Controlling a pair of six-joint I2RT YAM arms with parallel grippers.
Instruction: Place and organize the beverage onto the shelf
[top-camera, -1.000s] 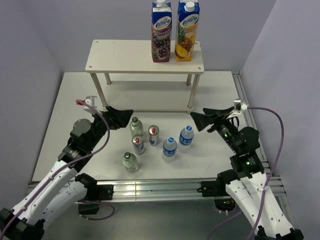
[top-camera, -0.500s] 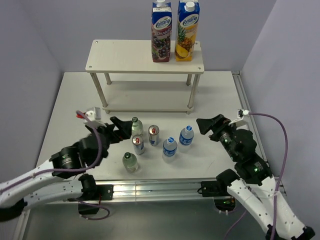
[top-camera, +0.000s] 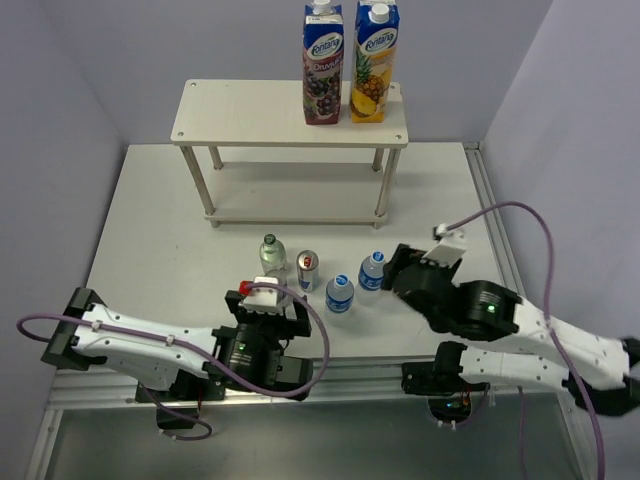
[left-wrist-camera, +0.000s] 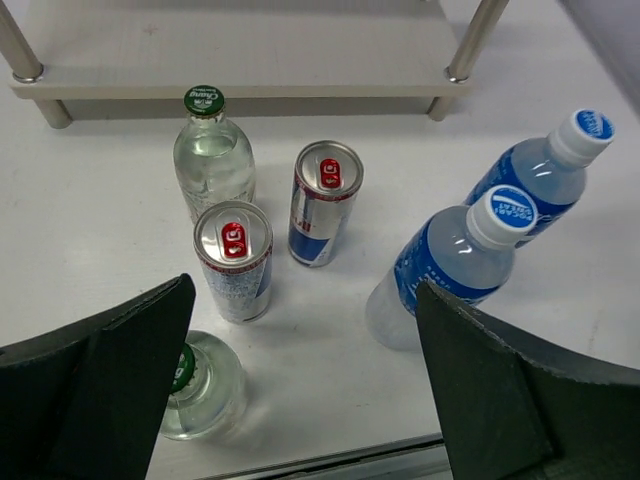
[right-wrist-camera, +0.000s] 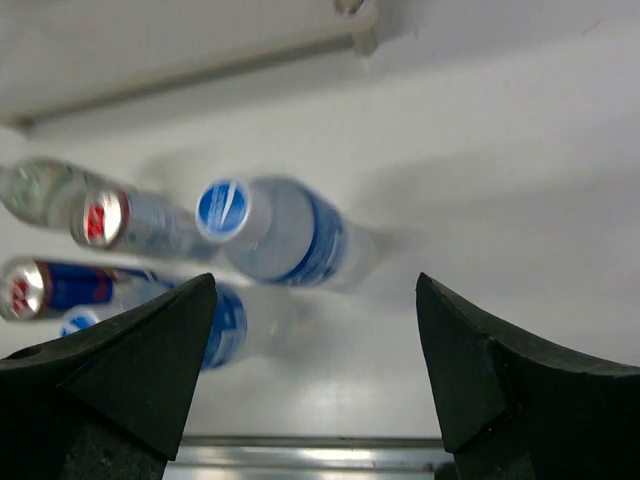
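6 small drinks stand upright in a loose cluster on the white table (top-camera: 150, 230), just in front of the pale wooden 2-tier shelf (top-camera: 290, 115) with thin white posts, and none of them is on it.

Closest to the shelf's lower board is a clear glass bottle with a green cap (left-wrist-camera: 212, 160). Beside it, toward the shelf's right front post, stands a silver-blue-red can (left-wrist-camera: 325, 205). The second silver-blue-red can (left-wrist-camera: 234, 262) is a step farther from the shelf, near both. The second green-capped glass bottle (left-wrist-camera: 200, 385) is farthest from the shelf, partly hidden by a black finger.

A blue-capped, blue-labelled plastic water bottle (left-wrist-camera: 545, 170) stands in front of the shelf's right post. Its twin water bottle (left-wrist-camera: 450, 270) is just beside it, farther from the shelf.

On the shelf's top board, at the right end, are a tall purple juice carton (top-camera: 323, 65) and a tall blue-and-yellow pineapple juice carton (top-camera: 374, 62), side by side.

The left gripper (left-wrist-camera: 305, 300) hovers over the side of the cluster away from the shelf — its jaws are spread wide and grip nothing. The right gripper (right-wrist-camera: 315, 290) is just to the right of the water bottle nearer the shelf. Its jaws stand apart, nothing is clamped between them, and that bottle shows in the gap.
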